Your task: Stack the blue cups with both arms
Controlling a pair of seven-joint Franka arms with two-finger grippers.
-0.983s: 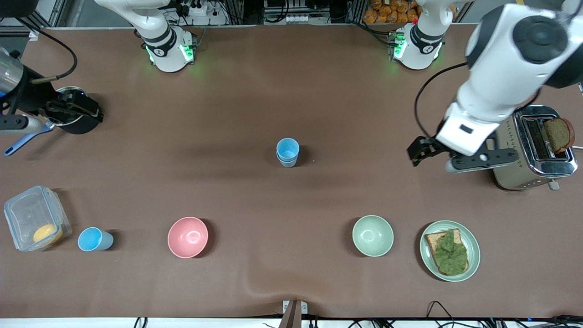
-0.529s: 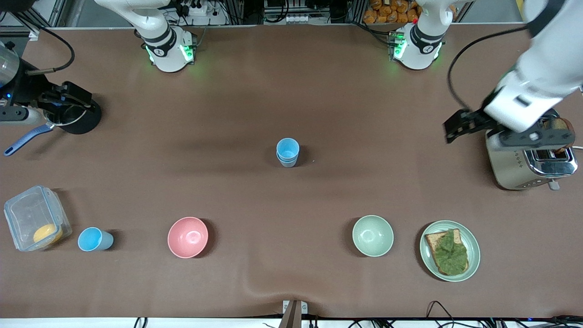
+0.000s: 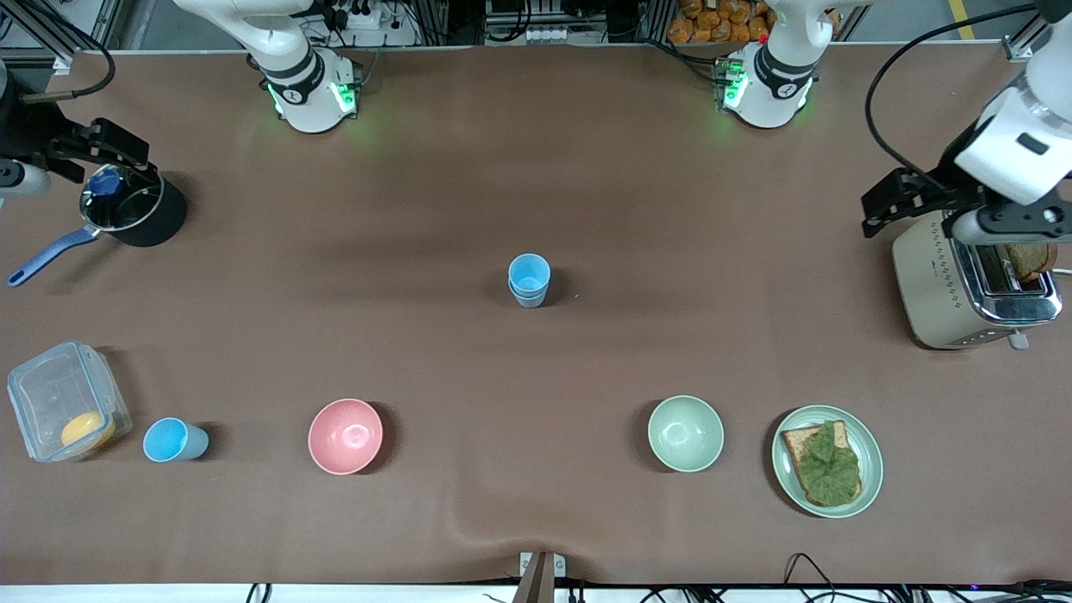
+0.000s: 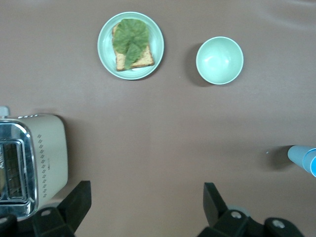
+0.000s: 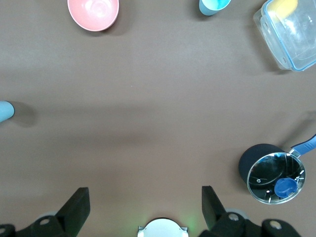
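My left gripper (image 3: 900, 194) pulled back over toaster (image 3: 971, 289), right gripper (image 3: 92, 146) over pot (image 3: 134, 213); both spread, empty; stacked cups (image 3: 528, 280) stand mid-table, stack done.

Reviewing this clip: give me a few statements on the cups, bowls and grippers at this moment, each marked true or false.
1. Two blue cups sit nested as a stack at the table's middle. True.
2. The single blue cup stands beside the green bowl. False: it stands between the plastic container and the pink bowl.
3. The left gripper is open and empty. True.
4. The right gripper holds a cup. False: it is open and empty, up beside the saucepan.
5. The plate is bare. False: it carries bread with lettuce.
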